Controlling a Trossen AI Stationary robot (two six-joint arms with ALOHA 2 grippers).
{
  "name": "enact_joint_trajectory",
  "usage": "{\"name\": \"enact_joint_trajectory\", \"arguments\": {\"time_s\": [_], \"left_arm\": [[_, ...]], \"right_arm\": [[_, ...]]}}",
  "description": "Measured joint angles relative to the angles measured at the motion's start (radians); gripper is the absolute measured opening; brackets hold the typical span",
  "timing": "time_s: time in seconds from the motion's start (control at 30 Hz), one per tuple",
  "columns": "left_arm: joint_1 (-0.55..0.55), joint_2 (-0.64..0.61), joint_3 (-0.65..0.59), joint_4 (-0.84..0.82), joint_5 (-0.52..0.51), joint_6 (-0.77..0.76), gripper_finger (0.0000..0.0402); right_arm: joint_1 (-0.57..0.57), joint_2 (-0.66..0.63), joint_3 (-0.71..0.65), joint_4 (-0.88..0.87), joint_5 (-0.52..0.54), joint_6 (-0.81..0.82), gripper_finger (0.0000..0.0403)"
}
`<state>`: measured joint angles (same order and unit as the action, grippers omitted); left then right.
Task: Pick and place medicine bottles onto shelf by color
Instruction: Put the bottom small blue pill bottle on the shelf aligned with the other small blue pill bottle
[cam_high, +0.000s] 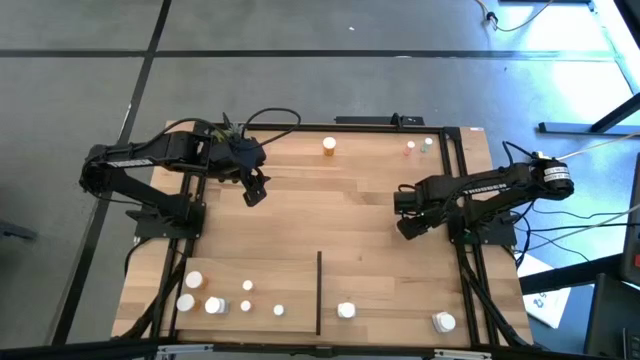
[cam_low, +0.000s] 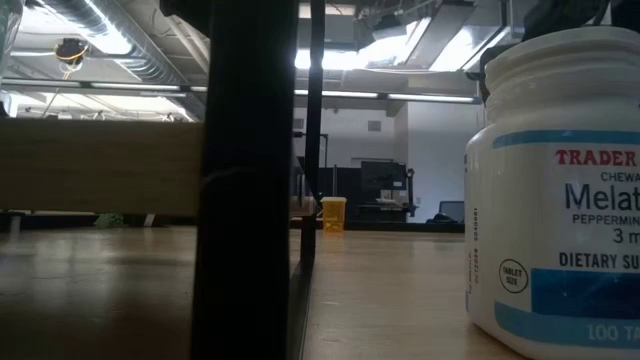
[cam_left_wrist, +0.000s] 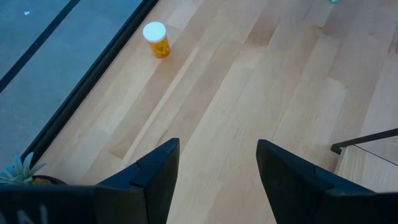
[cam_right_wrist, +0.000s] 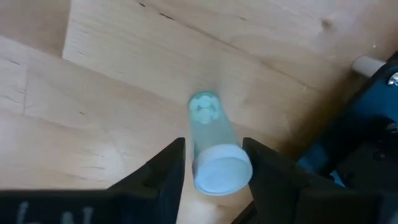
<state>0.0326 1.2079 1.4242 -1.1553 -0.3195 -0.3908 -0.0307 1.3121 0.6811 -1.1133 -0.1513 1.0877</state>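
We look straight down on a light-wood shelf (cam_high: 360, 215) edged by black rails, and we place everything against its short black divider strip (cam_high: 319, 292), which rises from the near edge.

To the left of the divider stands a cluster of small white-capped medicine bottles (cam_high: 215, 306), one of them orange, close to the near rail and the left rail. Just right of the divider stands a white bottle (cam_high: 346, 311), and farther right another white bottle (cam_high: 444, 322) sits near the right rail. Far across the board from the divider, an orange bottle (cam_high: 329, 147) stands alone beside the far rail. From table height, one large white bottle (cam_low: 560, 190) fills the picture's right side.

The left gripper (cam_high: 255, 192) hangs over bare wood well beyond the divider and to its left; its fingers (cam_left_wrist: 152, 171) stand apart with nothing between them, and open planks lie all around it.

The right gripper (cam_high: 412, 226) is beyond the divider and to its right, close to the right rail. In its wrist view a pale, clear bottle with a white cap (cam_right_wrist: 214, 149) stands between the jaws; the fingers (cam_right_wrist: 163, 167) flank the cap closely, but we cannot tell whether they press it.

The wide middle of the board is bare.
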Motion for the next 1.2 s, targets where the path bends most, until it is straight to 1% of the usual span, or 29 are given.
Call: {"name": "enact_joint_trajectory", "arguments": {"time_s": [0.23,0.33,0.4,0.5,0.6,0.77,0.93,1.07,1.2], "left_arm": [[0.000,0.000,0.000,0.000,0.000,0.000,0.0207],[0.000,0.000,0.000,0.000,0.000,0.000,0.0207],[0.000,0.000,0.000,0.000,0.000,0.001,0.0207],[0.000,0.000,0.000,0.000,0.000,0.001,0.0207],[0.000,0.000,0.000,0.000,0.000,0.001,0.0207],[0.000,0.000,0.000,-0.001,0.000,0.001,0.0207],[-0.001,0.000,0.000,-0.003,0.000,0.001,0.0207],[-0.001,0.000,0.000,-0.007,0.000,0.009,0.0207],[-0.001,0.000,0.000,-0.014,0.000,0.010,0.0207]], "right_arm": [[0.000,0.000,0.000,0.005,0.000,-0.027,0.0115],[0.000,0.000,0.010,0.014,0.000,-0.054,0.0112],[0.000,0.000,0.028,0.023,0.000,-0.075,0.0118],[0.000,0.000,0.069,0.022,0.001,-0.100,0.0123],[0.000,0.000,0.126,0.023,0.016,-0.106,0.0119],[-0.001,0.005,0.259,0.021,0.019,-0.151,0.0116],[-0.020,0.042,0.446,-0.018,0.022,-0.209,0.0116],[-0.047,0.121,0.608,-0.066,0.027,-0.317,0.0116],[-0.081,0.247,0.767,-0.129,0.043,-0.445,0.0116]]}}
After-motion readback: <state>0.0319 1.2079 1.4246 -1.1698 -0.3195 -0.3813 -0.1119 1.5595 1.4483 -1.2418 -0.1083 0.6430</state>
